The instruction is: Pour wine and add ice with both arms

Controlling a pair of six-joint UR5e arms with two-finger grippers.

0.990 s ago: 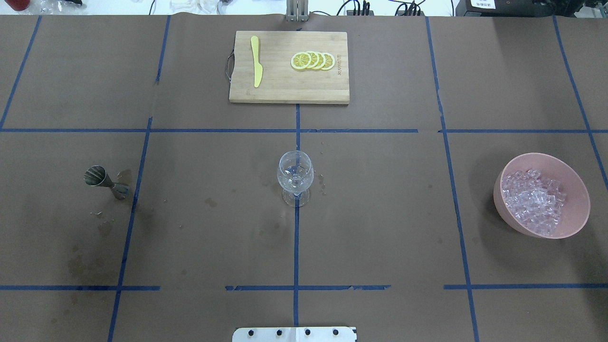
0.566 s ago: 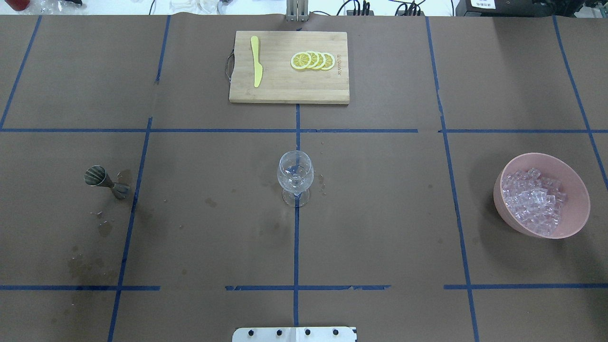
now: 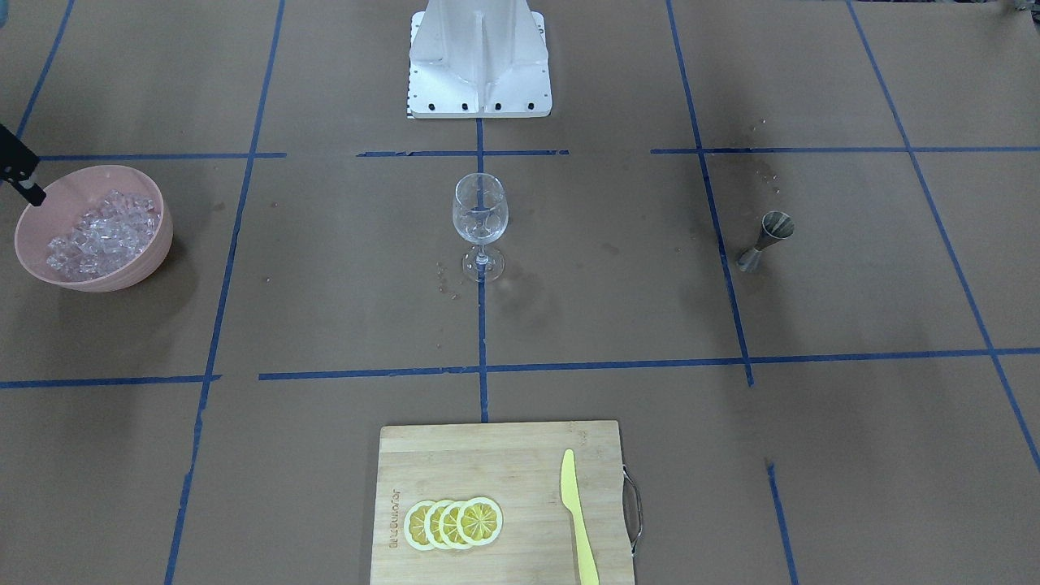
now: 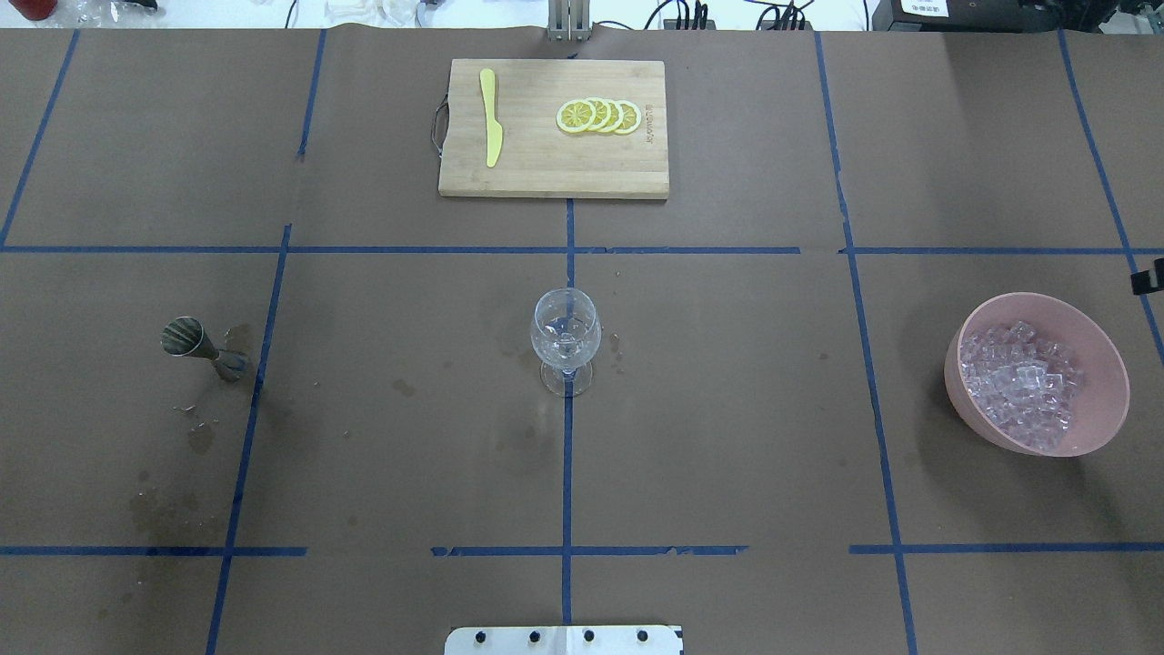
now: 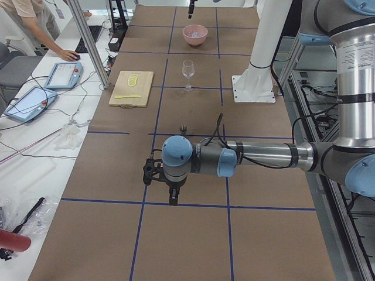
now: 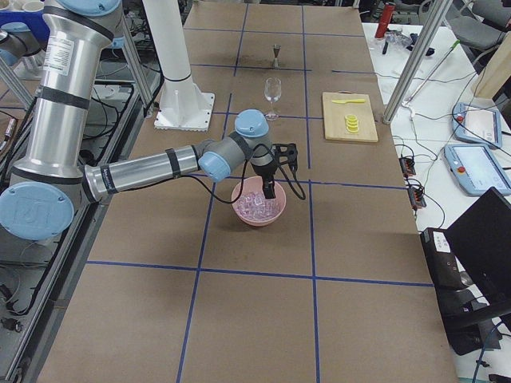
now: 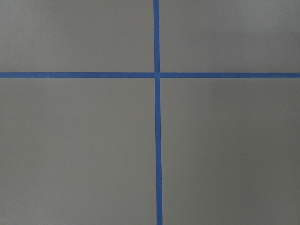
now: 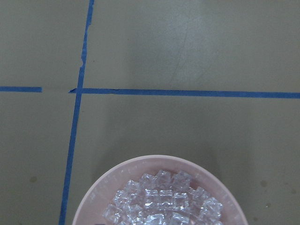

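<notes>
Arms: two; the left arm (image 5: 258,155) stretches low over the table's left end, and the right arm (image 6: 144,171) reaches over its right end.
Left gripper (image 5: 173,199): one, pointing down over a crossing of blue tape lines; I cannot tell how far apart its fingers are, but it holds nothing.
Right gripper (image 6: 270,191): one, pointing down above the pink bowl (image 4: 1111,364); its opening cannot be told.
Ice (image 4: 1020,382): one heap of many clear cubes, all in the single bowl on the right.
Wine glass (image 4: 565,338): one, upright at the centre.
Wine (image 3: 479,230): a barely visible clear pool low in the glass.
Jigger (image 4: 205,348): one, upright on the left, with damp stains near it.
Cutting board (image 4: 546,168): one, far centre, carrying one yellow knife (image 4: 491,118) and four overlapping lemon slices (image 4: 600,116).
</notes>
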